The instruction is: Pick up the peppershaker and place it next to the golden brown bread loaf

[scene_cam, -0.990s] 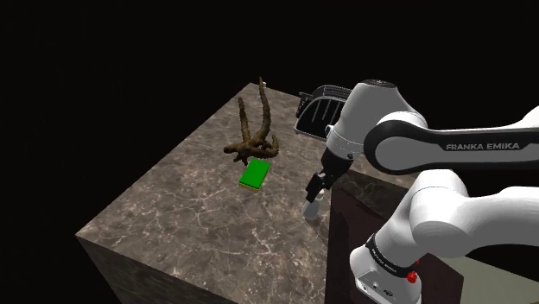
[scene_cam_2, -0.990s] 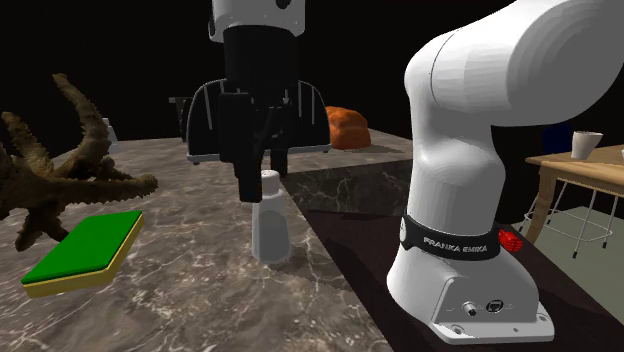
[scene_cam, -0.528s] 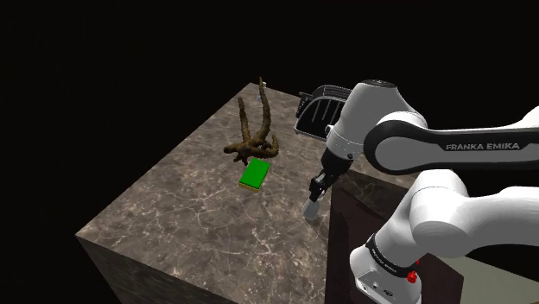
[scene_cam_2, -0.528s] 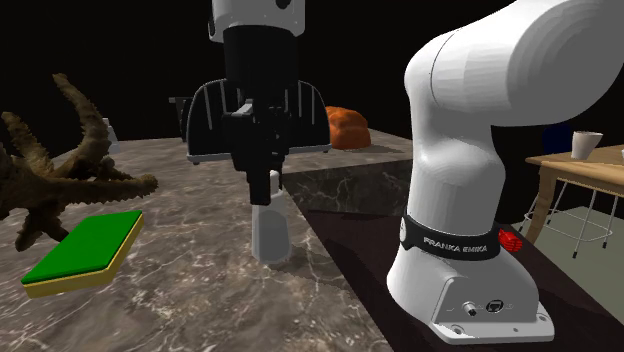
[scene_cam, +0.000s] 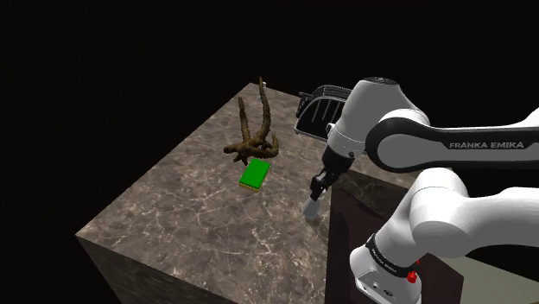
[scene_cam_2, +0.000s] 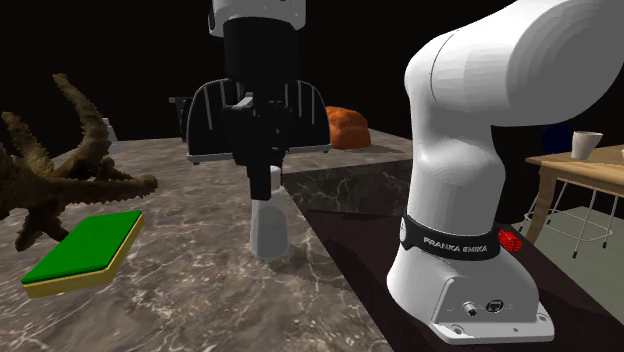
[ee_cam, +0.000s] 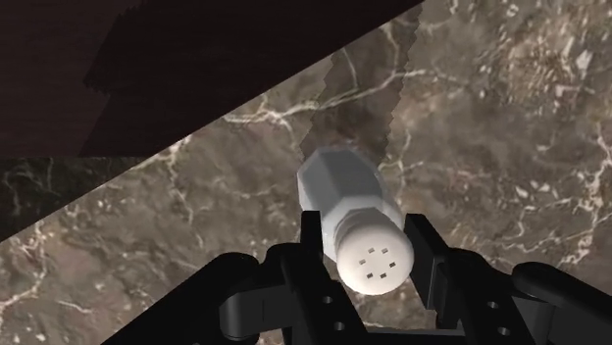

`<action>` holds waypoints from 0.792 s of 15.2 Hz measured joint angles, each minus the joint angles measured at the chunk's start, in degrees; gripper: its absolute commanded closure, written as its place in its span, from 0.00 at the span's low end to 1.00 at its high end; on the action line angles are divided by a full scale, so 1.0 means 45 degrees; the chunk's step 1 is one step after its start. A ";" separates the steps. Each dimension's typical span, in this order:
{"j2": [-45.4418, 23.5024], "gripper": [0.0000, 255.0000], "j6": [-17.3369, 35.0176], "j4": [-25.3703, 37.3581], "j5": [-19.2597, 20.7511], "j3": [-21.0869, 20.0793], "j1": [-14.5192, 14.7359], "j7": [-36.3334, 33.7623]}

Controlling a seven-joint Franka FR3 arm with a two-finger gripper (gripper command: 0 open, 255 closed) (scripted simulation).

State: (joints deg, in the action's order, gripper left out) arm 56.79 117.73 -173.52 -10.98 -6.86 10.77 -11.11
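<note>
The pepper shaker (scene_cam_2: 270,230) is a pale white bottle with a perforated cap, upright at the marble counter's edge nearest the robot's stand. My black gripper (scene_cam_2: 264,185) comes down from above and is shut on its neck. In the wrist view the fingers (ee_cam: 312,235) clasp the shaker (ee_cam: 353,206) on both sides just below the cap. In the shoulder view the gripper (scene_cam: 318,190) holds the shaker (scene_cam: 313,210) close to the counter's right edge; whether its base still touches the counter I cannot tell. The orange-brown bread loaf (scene_cam_2: 345,127) lies far back, beside the black rack.
A gnarled brown branch (scene_cam: 253,138) and a green pad (scene_cam: 254,175) lie mid-counter. A black ribbed appliance (scene_cam: 318,110) stands at the far corner. The arm's white base (scene_cam_2: 470,290) rises beside the counter. A wooden table with a cup (scene_cam_2: 587,143) stands off to the right.
The fingers, open around the shaker's top a second ago, have closed on its neck. Since then the shaker seems to have risen very slightly.
</note>
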 measured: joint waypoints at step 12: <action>0.0572 1.00 -0.2348 0.1783 0.0325 0.0211 -0.0174 -0.0169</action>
State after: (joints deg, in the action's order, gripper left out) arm 59.36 107.16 -165.49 -9.52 -5.92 9.99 -11.87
